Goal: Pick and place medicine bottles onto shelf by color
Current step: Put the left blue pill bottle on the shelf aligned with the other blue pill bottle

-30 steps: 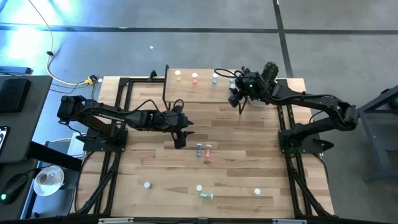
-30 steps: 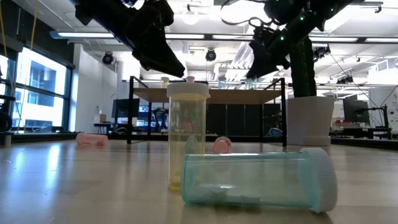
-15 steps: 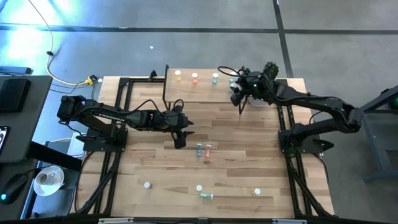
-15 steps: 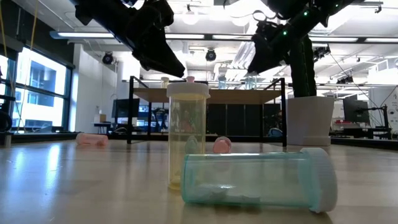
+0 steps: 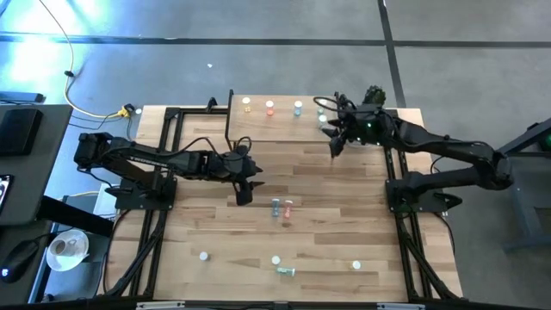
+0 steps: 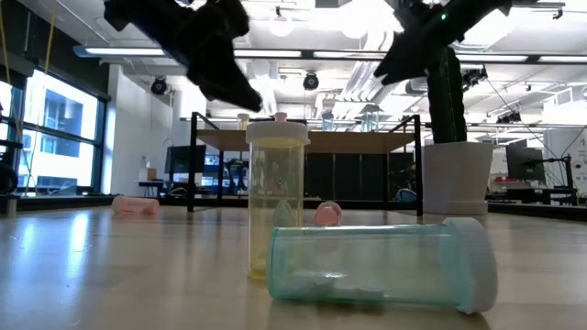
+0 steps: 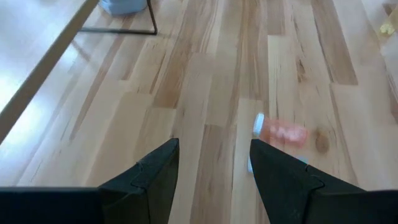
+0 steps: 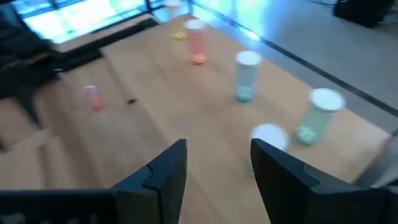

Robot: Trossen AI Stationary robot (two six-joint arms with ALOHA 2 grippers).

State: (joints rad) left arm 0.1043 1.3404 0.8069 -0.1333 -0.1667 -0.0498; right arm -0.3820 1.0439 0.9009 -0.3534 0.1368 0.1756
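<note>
at the near edge of the table [image 5: 344, 224], well clear of both grippers, four medicine bottles remain unsorted: a green bottle lying on its side [image 5: 285, 271], a yellow bottle standing just behind it [image 5: 275, 259], and two more white-capped bottles standing apart to either side [image 5: 204, 256] [image 5: 356, 265]; body colour of these two cannot be told.

at mid-table, a blue bottle [image 5: 275, 207] and a pink bottle [image 5: 287, 207] lie side by side. the left gripper [image 5: 242, 185] hangs just beside this pair, on their shelf-ward side. in its wrist view the fingers [image 7: 155, 180] stand apart with bare wood between them; nothing is held. the pink bottle [image 7: 283, 133] lies ahead of the fingertips and off to one side, not between them, with the blue one mostly hidden behind a finger.

at the far edge, the shelf [image 5: 275, 129] carries a row of upright bottles: yellow [image 5: 246, 104], pink [image 5: 269, 106], blue [image 5: 298, 107], and green [image 5: 322, 117] at the end nearest the right gripper [image 5: 334, 142]. the right gripper hangs above the shelf's end; its fingers [image 8: 163, 174] are parted and empty. in its wrist view the green bottle [image 8: 317, 118] stands ahead of the fingertips, apart from them, and a white cap [image 8: 268, 135] shows closer in; whether that is a fifth bottle cannot be told.

judgement: roughly a third to a half of the work is done. seven bottles on the table remain to be placed, counting another pink one under the left arm. the likely next pick is the mid-table pair; the left gripper would need to shift sideways to bracket one bottle without nudging its neighbour, since both lie on their sides and may roll.
</note>
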